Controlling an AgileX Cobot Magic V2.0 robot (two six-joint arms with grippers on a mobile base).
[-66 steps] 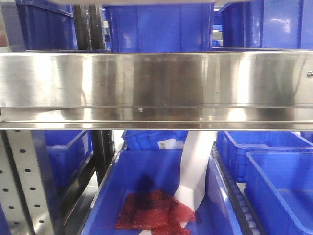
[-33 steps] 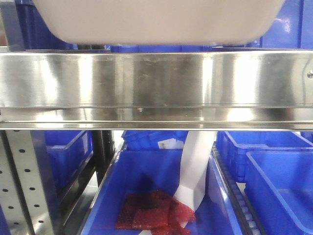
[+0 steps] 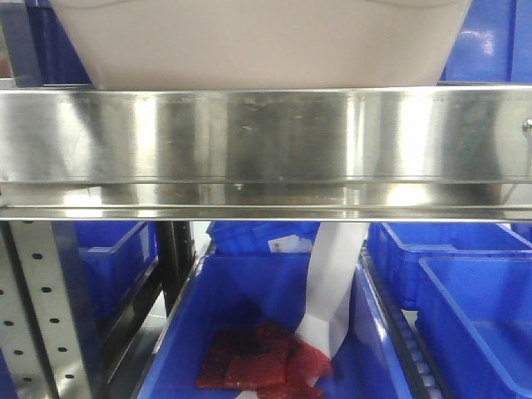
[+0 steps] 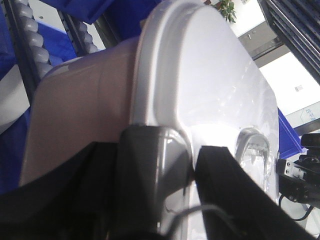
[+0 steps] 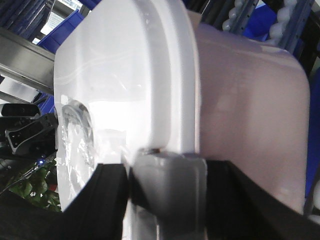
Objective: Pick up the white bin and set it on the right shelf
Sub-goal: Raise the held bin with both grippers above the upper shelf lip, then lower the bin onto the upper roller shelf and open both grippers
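Observation:
The white bin fills the top of the front view, and its bottom edge sits behind the wide steel front rail of the right shelf. In the left wrist view the bin's pinkish body and glossy lid stand on edge, with my left gripper shut on a grey latch at the rim. In the right wrist view the lid and body show the same way, with my right gripper shut on the grey latch at the opposite end.
Blue bins stand on the level below the rail; the middle one holds red bubble wrap and a white paper strip. A perforated upright stands at lower left. More blue bins sit behind the white bin, beside white rollers.
The white bin came into the front view from above and dropped steadily. Its rounded bottom, which hung above the rail half a second ago, is now hidden behind it.

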